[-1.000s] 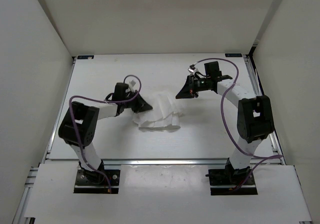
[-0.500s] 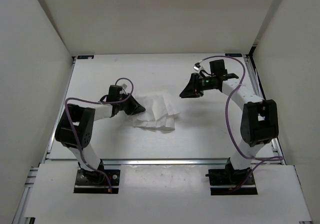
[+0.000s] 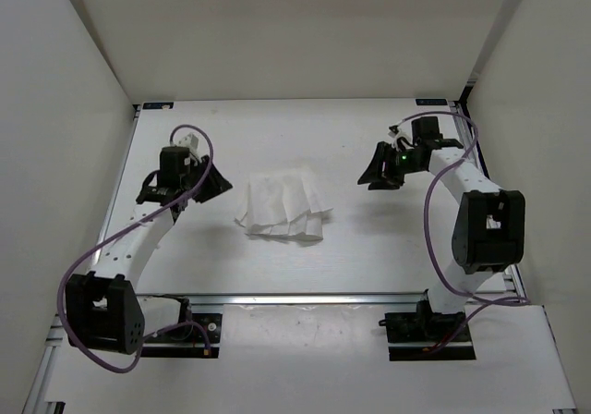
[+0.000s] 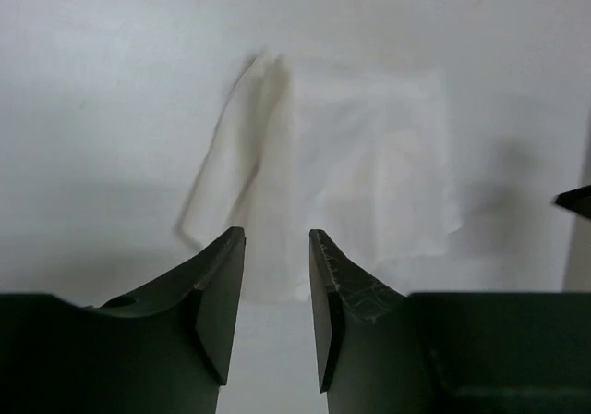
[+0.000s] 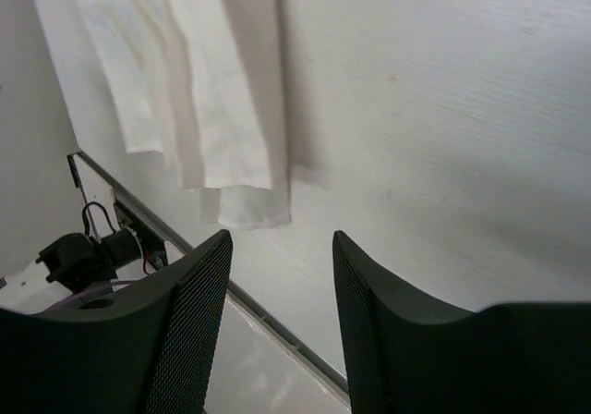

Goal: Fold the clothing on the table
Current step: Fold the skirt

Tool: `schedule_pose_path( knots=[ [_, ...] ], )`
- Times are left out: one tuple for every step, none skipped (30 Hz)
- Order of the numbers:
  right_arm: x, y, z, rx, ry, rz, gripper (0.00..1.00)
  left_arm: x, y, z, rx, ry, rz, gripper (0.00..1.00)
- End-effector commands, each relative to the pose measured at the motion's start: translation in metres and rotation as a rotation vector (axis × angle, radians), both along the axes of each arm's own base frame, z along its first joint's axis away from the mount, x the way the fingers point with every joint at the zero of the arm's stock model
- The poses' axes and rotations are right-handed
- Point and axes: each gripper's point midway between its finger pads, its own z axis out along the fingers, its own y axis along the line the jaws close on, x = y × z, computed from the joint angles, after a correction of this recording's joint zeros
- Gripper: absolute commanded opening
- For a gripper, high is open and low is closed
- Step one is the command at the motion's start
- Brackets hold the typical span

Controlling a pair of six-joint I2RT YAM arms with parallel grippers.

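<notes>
1. The clothing (image 3: pixel 282 209) lies loose on the tabletop (image 3: pixel 305 141). It is a little way ahead of the left fingers (image 4: pixel 222 280) and well apart from the right fingers (image 5: pixel 199 312). Both pairs stand parted with nothing between them.
2. It looks like a rough, wrinkled stack of overlapping layers with uneven edges, so the fold seems only partly made. Choose the next grasp from the edges, not the middle.
3. For the left fingers, the nearest edge sits just beyond the tips, and a loose flap stands out to one side. Come in low so one finger slides under the top layer only, then close.
4. For the right fingers, the stacked hems lie far ahead and off to one side of the tips. Bring the fingers close before closing, or they will pinch air.
5. Take matching corners, lift only a little, and carry the edge across evenly. Fabric this thin will probably sag and drag the lower layers.
6. Lay it flat, part the fingers, and back straight off so nothing catches.
</notes>
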Motion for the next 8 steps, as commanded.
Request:
schedule_pose_path(
  knots=[
    [-0.003, -0.020, -0.001, -0.064, -0.006, -0.040, 0.53, -0.056, 0.026, -0.071, 0.136, 0.241, 0.015, 0.45],
    [-0.003, -0.021, -0.002, -0.059, 0.000, -0.043, 0.54, -0.060, 0.027, -0.070, 0.124, 0.235, 0.014, 0.45],
    [-0.003, -0.021, 0.001, -0.051, -0.003, -0.044, 0.53, -0.063, 0.029, -0.073, 0.108, 0.234, 0.021, 0.43],
    [-0.007, -0.017, -0.004, -0.057, 0.012, -0.032, 0.54, -0.069, 0.033, -0.082, 0.105, 0.261, 0.026, 0.42],
    [-0.004, -0.017, -0.005, -0.057, 0.020, -0.043, 0.53, -0.074, 0.035, -0.085, 0.107, 0.271, 0.020, 0.41],
    [-0.005, -0.016, -0.003, -0.058, 0.009, -0.032, 0.53, -0.075, 0.037, -0.086, 0.104, 0.280, 0.026, 0.42],
    [-0.008, -0.012, -0.006, -0.066, 0.018, -0.021, 0.53, -0.079, 0.038, -0.090, 0.120, 0.290, 0.015, 0.42],
    [-0.011, -0.005, -0.009, -0.072, 0.026, -0.005, 0.53, -0.079, 0.038, -0.089, 0.144, 0.282, 0.006, 0.44]
  ],
)
